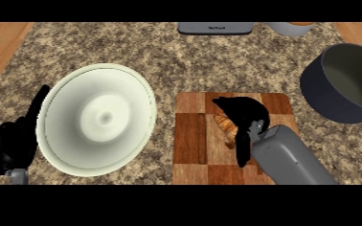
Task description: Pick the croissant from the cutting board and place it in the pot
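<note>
Right black hand [244, 112] is curled over the golden-brown croissant [225, 124], which sits on the checkered wooden cutting board [191, 139], so nothing's lifted yet. The dark grey pot [332, 84] waits at 2 o'clock. Left hand [17, 141] rests open at 9.

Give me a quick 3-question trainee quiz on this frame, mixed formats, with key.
1. True or false: the croissant already lies in the pot.
2. Which hand is over the cutting board? A) left hand B) right hand C) neither
3. Fill in: the large white bowl lies to the board's ____ in the head view.

Key:
1. False; it is on the board, partly under the right hand.
2. B; the left hand rests at the view's left edge.
3. left
</note>
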Motion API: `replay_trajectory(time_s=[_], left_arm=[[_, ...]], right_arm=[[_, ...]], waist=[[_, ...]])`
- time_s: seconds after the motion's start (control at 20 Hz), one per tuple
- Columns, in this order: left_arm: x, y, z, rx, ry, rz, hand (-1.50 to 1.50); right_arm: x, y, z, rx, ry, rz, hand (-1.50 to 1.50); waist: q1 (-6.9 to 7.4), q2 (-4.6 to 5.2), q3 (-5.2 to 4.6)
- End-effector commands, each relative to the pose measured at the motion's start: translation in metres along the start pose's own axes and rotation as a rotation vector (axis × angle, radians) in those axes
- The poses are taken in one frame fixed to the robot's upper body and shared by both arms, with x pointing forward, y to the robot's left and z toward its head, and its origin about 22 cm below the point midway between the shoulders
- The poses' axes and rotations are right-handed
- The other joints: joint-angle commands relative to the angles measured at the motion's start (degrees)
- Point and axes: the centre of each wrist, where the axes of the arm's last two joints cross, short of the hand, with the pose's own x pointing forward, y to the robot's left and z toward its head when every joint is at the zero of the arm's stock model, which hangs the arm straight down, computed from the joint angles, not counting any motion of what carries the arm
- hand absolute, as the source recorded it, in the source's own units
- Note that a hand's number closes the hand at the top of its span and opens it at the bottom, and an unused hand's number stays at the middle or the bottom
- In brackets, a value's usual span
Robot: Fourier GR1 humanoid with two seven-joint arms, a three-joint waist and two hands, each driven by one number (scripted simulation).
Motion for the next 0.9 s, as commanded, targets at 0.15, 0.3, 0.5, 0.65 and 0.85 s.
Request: replay_trajectory(time_s=[0.15, 0.3, 0.5, 0.65, 0.85], left_arm=[[-0.016, -0.006, -0.005, 0.000, 0.000, -0.004, 0.00], [-0.007, 0.003, -0.013, -0.021, 0.013, -0.009, 0.00], [-0.002, 0.016, -0.007, -0.025, 0.022, 0.009, 0.00], [-0.003, -0.004, -0.013, -0.023, 0.009, -0.001, 0.00], [-0.003, -0.003, -0.005, -0.012, 0.015, 0.007, 0.00]], right_arm=[[-0.015, -0.005, -0.001, 0.011, -0.005, 0.002, -1.50], [-0.012, 0.004, -0.020, 0.043, -0.046, 0.070, 1.50], [-0.005, 0.008, -0.022, -0.014, -0.078, 0.074, 1.50], [-0.011, 0.019, -0.029, 0.007, -0.084, 0.075, 1.50], [-0.032, 0.010, -0.023, -0.155, 0.132, -0.182, 1.50]], waist=[[-0.16, 0.08, -0.12], [-0.04, 0.14, -0.11], [0.01, 0.08, -0.11], [-0.08, 0.10, -0.12], [-0.71, 0.07, -0.11]])
